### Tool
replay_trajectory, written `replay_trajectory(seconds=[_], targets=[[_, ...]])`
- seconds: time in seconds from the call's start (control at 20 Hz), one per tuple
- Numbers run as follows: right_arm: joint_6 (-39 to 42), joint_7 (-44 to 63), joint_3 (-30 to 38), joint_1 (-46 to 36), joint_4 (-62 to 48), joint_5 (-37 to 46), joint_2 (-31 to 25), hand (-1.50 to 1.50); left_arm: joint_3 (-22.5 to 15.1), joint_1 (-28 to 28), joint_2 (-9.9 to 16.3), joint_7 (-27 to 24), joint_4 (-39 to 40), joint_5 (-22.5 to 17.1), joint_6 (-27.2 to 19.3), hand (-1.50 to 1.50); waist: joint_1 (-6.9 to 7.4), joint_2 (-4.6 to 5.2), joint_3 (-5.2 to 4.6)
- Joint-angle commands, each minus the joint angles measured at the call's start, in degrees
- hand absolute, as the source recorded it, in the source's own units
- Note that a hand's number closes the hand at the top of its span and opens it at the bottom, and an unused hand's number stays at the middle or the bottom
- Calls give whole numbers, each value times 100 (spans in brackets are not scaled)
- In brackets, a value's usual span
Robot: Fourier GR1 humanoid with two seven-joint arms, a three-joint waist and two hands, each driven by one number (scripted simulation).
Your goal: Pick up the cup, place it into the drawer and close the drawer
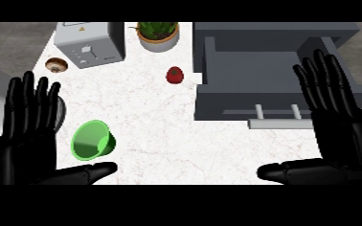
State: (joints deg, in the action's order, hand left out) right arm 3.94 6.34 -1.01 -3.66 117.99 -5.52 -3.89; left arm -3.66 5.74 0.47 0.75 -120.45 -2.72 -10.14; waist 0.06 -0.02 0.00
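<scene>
A green cup stands upright on the white marble counter at the lower left, its mouth facing up toward me. My left hand stands open just left of it, fingers up, thumb below the cup. The grey drawer is pulled open at the right, with a pale handle at its front. Over the drawer's right side my right hand is open, fingers straight up, holding nothing.
A grey toaster stands at the back left, a potted plant beside it. A small red object sits mid-counter near the drawer's left wall. A brown round item lies left of the toaster.
</scene>
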Motion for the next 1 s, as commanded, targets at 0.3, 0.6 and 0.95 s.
replay_trajectory(seconds=[0.3,0.6,0.95], targets=[[-155,-118,-85,-360,-332,308,154,-150,201,-29,54,-352,591,-190,4,-150,8,2,-1],[33,-44,91,91,121,-24,86,-150,-85,605,-44,-634,585,-38,-108,-150,-2,-3,-1],[203,-268,335,-68,-270,-144,-36,-150,-331,1077,-44,-807,732,13,-393,-150,11,-1,0]])
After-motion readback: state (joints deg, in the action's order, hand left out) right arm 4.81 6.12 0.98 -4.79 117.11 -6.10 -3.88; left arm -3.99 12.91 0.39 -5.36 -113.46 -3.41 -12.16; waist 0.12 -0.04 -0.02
